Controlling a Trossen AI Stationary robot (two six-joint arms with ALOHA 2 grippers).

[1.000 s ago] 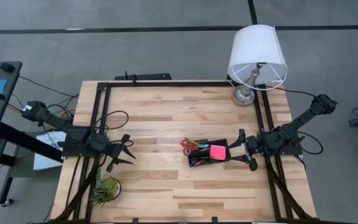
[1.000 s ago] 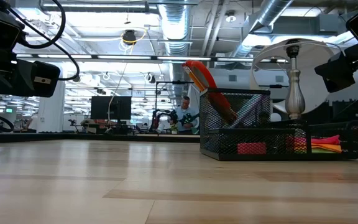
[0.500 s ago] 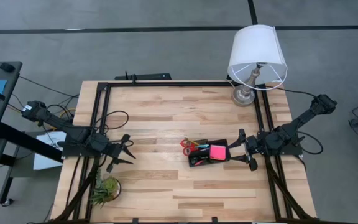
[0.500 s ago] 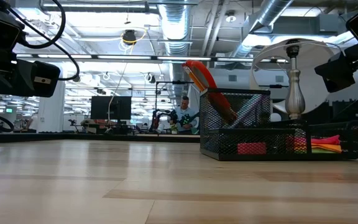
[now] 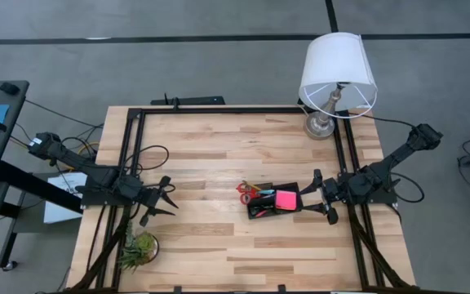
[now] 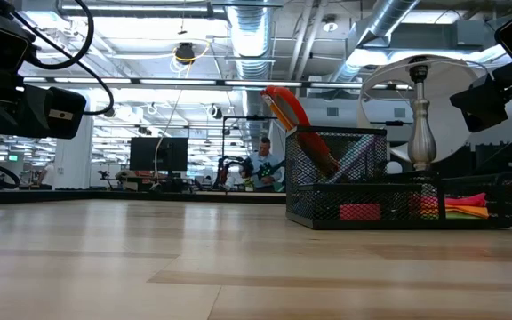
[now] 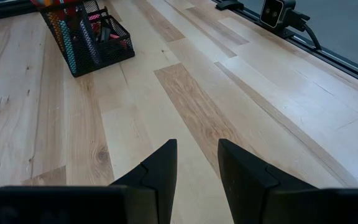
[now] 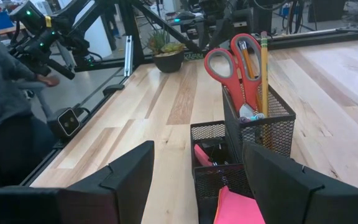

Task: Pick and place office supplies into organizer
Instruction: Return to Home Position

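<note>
The organizer (image 5: 272,204) is a black mesh tray with a taller cup section, standing right of the table's middle. Red-handled scissors (image 8: 234,61) stand in the cup with handles up, beside a yellow pencil (image 8: 264,68). A pink sticky-note pad (image 5: 285,199) lies in the low part; pens (image 7: 73,37) show through the mesh. My right gripper (image 5: 308,200) is open just right of the organizer, its fingers wide apart at its right end (image 8: 199,146). My left gripper (image 5: 172,200) is open above bare wood near the left edge, far from the organizer (image 7: 86,34).
A white-shaded lamp (image 5: 338,69) stands at the far right corner, and a small green plant (image 5: 139,247) near the left near corner. Black rails (image 5: 133,147) run along the table's sides. A person's sleeve (image 8: 5,93) shows beyond the table. Bare wood lies between the left gripper and the organizer.
</note>
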